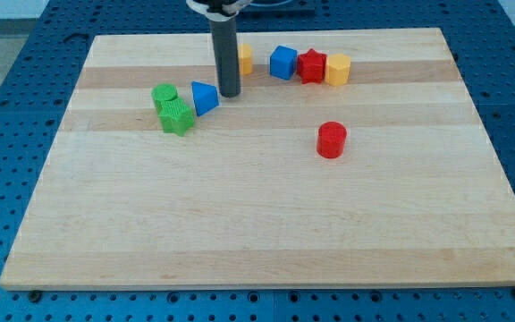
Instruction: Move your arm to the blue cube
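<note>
The blue cube (282, 62) sits near the view's top, right of centre, touching a red star-shaped block (311, 66) on its right. My rod comes down from the top edge and my tip (229, 93) rests on the board left of and below the blue cube, with a gap of about a block's width between them. The tip stands just right of a blue triangular block (204, 97). A yellow block (245, 60) is partly hidden behind the rod.
A yellow block (337, 69) touches the red star's right side. Two green blocks (164, 95) (177, 116) sit together left of the blue triangle. A red cylinder (331, 139) stands alone right of centre. The wooden board (257, 224) lies on a blue perforated table.
</note>
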Tool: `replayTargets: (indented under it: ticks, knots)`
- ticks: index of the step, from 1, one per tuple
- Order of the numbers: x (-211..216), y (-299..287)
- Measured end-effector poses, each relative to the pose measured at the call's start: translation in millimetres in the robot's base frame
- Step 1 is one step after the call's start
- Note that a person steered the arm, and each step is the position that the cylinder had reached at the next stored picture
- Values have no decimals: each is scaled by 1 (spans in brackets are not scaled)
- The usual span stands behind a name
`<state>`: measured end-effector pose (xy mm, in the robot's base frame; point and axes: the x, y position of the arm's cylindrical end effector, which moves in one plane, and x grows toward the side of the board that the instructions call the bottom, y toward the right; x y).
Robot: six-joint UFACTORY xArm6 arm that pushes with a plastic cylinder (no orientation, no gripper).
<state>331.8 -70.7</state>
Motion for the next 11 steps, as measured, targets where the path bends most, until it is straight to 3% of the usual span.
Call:
replayTargets:
  ticks: [2,3,5,6,7,8,9,11]
  knots:
    - [0,-23]
    - [0,17]
    - [10,165]
    - [-11,257]
    - [-72,297]
    - [-139,276]
    - [-139,224]
    - [-77,80]
